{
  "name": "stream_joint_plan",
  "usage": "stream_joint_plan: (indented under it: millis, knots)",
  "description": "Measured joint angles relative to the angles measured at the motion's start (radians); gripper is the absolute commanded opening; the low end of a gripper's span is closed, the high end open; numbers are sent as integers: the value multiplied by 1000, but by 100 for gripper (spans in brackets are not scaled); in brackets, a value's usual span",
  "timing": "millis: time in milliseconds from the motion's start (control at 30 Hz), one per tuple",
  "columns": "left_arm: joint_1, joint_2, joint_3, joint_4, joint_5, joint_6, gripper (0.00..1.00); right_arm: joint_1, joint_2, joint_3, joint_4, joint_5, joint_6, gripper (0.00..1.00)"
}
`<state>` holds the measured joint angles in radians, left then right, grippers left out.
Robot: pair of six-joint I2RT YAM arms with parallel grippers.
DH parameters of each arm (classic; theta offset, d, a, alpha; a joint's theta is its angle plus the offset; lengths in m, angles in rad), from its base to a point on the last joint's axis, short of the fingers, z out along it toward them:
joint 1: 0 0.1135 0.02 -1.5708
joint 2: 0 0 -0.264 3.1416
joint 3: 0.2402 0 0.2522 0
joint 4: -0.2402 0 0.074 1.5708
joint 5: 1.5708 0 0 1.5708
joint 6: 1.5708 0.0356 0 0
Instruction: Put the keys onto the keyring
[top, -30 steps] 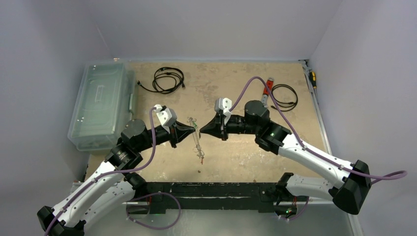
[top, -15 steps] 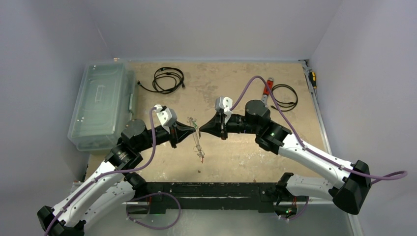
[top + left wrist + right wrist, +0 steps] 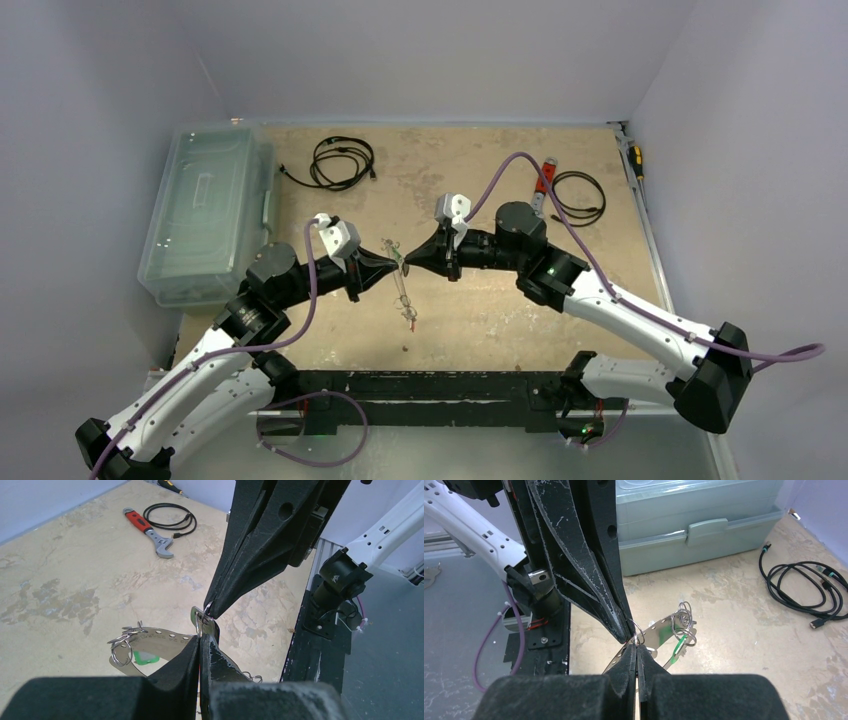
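The keyring [image 3: 155,640] is a flat grey perforated metal hoop hanging edge-on between the two grippers in the top view [image 3: 402,285]. My left gripper [image 3: 201,639] is shut on it. Small split rings [image 3: 125,641] and a green-tagged key [image 3: 144,657] hang on it; a red tag [image 3: 410,325] dangles at its low end. My right gripper [image 3: 637,649] is shut, its tip pinching a small metal key [image 3: 202,621] with a thin ring [image 3: 638,630] right above the left fingertips. The hoop [image 3: 659,632] and the green key [image 3: 679,644] show behind the right jaws. The two tips nearly touch.
A clear plastic box [image 3: 205,215] stands at the left. A black coiled cable [image 3: 342,162] lies at the back, a red-handled wrench [image 3: 543,185] and a second cable [image 3: 578,195] at the back right, a screwdriver [image 3: 634,160] by the right wall. A black rail [image 3: 430,385] runs along the near edge.
The right gripper has edged slightly left. The left arm and the keyring have stayed in place.
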<state>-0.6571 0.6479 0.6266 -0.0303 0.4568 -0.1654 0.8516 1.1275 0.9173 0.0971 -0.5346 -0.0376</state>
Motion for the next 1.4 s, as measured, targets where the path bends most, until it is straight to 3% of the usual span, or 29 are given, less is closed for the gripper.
stream_joint_plan:
  millis: [1400]
  knots:
    - [0,-8,0,0,-3,0,0,1,12,0,-16,19,11,0]
